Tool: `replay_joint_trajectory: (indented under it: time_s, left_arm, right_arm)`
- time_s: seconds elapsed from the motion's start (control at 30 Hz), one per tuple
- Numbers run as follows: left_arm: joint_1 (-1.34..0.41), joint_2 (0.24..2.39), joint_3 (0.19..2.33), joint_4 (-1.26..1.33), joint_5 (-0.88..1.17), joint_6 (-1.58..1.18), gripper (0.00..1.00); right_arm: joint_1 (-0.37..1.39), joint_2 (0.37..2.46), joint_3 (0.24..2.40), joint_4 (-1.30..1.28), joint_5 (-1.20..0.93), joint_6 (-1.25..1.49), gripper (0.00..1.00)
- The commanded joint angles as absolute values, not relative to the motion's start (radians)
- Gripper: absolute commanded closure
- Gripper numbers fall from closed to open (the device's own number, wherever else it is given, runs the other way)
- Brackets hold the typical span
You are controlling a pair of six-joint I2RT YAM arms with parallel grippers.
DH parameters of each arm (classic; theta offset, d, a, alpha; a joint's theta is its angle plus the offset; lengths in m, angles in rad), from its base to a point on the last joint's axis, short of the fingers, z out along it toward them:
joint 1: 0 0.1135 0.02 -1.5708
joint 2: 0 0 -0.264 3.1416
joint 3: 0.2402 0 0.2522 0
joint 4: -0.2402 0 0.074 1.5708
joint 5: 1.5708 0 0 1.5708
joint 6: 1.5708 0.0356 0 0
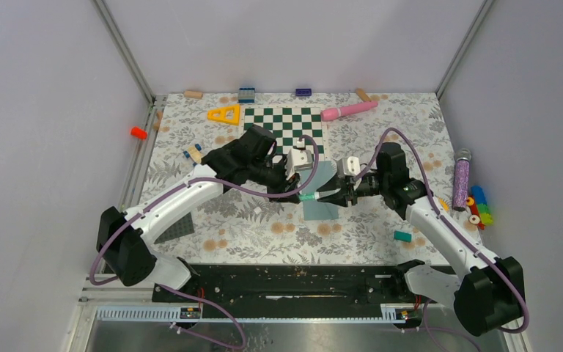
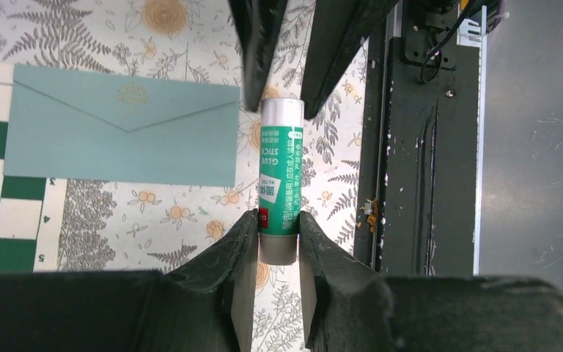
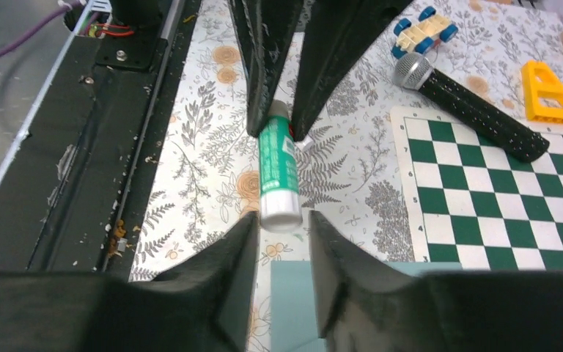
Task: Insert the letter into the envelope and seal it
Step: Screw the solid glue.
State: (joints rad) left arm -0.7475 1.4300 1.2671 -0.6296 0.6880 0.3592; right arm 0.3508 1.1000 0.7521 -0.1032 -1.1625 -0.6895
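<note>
Over the flower-patterned table, near its middle, the two arms meet tip to tip with a green glue stick held level between them. The left gripper is narrowed onto the stick's grey base end, both fingers pressed against its sides. The right gripper faces it from the other side, its jaws standing narrow and close about the silver cap end; I cannot tell whether they pinch it or only flank it. The envelope lies flat on the table just beneath and beside the stick, apart from both grippers. Its triangular flap is folded down, a small gold emblem in its middle, and one short end overlaps the edge of the green-white chessboard. The envelope's long sides run crosswise to the stick
</note>
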Motion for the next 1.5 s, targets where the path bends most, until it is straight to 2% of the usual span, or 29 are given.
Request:
replay_joint_trajectory:
  time_s: [0.0, 0.1, 0.13, 0.23, 0.33, 0.4, 0.57, 0.73, 0.9, 1.47]
  left_arm:
    - [-0.733, 1.422, 1.298, -0.678, 0.681, 0.37, 1.0]
    - [-0.732, 1.421, 1.298, -0.678, 0.68, 0.37, 1.0]
    - [-0.732, 1.42, 1.298, -0.679, 0.678, 0.37, 1.0]
    - [-0.733, 1.416, 1.296, -0.678, 0.674, 0.37, 1.0]
    - [-0.732, 1.409, 1.295, -0.678, 0.668, 0.37, 1.0]
    - [-0.733, 1.406, 1.296, -0.677, 0.663, 0.369, 1.0]
    - [-0.732, 1.397, 1.292, -0.672, 0.654, 0.368, 1.0]
    - [-0.732, 1.387, 1.286, -0.665, 0.64, 0.368, 1.0]
    - [-0.732, 1.392, 1.282, -0.66, 0.635, 0.368, 1.0]
    - [-0.733, 1.394, 1.279, -0.652, 0.624, 0.368, 1.0]
  right_arm:
    - [0.348, 1.082, 0.777, -0.122, -1.128, -0.849, 0.53]
    - [0.349, 1.078, 0.8, -0.115, -1.1, -0.751, 0.32]
    - [0.348, 1.079, 0.81, -0.101, -1.079, -0.664, 0.28]
    - [0.342, 1.1, 0.849, -0.1, -1.032, -0.333, 0.23]
    - [0.318, 1.153, 0.884, -0.123, -1.101, -0.061, 0.21]
    - [0.313, 1.205, 0.899, -0.122, -1.141, 0.138, 0.22]
    - [0.304, 1.363, 0.92, -0.121, -1.233, 0.478, 0.34]
    - [0.302, 1.389, 0.888, -0.08, -1.21, 0.538, 0.35]
    - [0.302, 1.41, 0.827, 0.083, -1.24, 0.673, 0.42]
    - [0.312, 1.421, 0.794, 0.191, -1.257, 0.769, 0.59]
